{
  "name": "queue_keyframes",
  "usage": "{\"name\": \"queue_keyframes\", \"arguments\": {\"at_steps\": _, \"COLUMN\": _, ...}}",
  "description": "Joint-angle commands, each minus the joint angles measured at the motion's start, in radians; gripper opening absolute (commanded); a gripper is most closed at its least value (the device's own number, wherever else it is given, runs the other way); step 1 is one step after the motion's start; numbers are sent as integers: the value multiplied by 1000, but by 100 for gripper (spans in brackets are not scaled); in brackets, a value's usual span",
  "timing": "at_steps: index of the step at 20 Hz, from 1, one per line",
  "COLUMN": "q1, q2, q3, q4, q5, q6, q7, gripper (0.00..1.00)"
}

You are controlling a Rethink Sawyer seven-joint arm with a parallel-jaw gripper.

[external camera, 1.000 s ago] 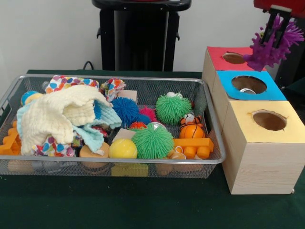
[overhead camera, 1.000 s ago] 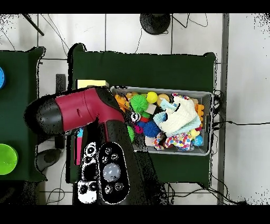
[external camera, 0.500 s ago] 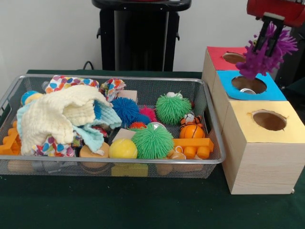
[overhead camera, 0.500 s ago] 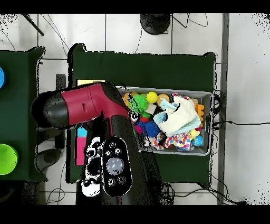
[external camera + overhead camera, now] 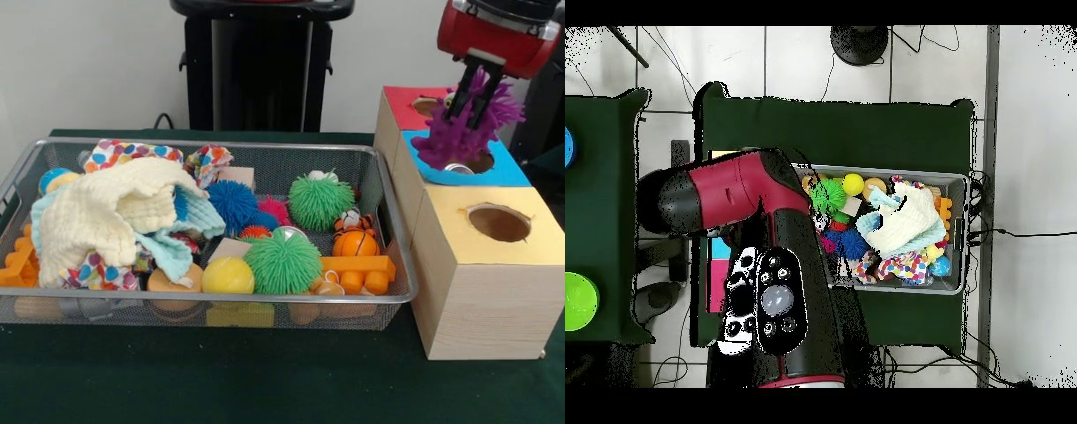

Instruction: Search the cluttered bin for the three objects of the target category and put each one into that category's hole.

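Gripper [image 5: 470,99]: upper right of the front view, fingers clenched on the purple spiky ball [image 5: 459,132].
Purple spiky ball: over the blue box [image 5: 508,170], at its hole.
Wire bin [image 5: 393,230]: centre left on the green surface [image 5: 265,380], full of toys and cloths.

Glossy red arm [image 5: 730,195] with black joints, black button panel, slim black tool [image 5: 477,88]
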Motion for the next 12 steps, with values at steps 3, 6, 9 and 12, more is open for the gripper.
{"name": "queue_keyframes", "arguments": {"at_steps": 3, "q1": 13, "q2": 77, "q3": -28, "q4": -87, "q5": -27, "q6": 58, "q7": 81, "gripper": 0}}
{"name": "queue_keyframes", "arguments": {"at_steps": 6, "q1": 24, "q2": 91, "q3": -37, "q4": -112, "q5": -16, "q6": 69, "q7": 95, "gripper": 0}}
{"name": "queue_keyframes", "arguments": {"at_steps": 9, "q1": 33, "q2": 99, "q3": -41, "q4": -124, "q5": 5, "q6": 77, "q7": 115, "gripper": 0}}
{"name": "queue_keyframes", "arguments": {"at_steps": 12, "q1": 45, "q2": 105, "q3": -49, "q4": -142, "q5": 14, "q6": 92, "q7": 127, "gripper": 0}}
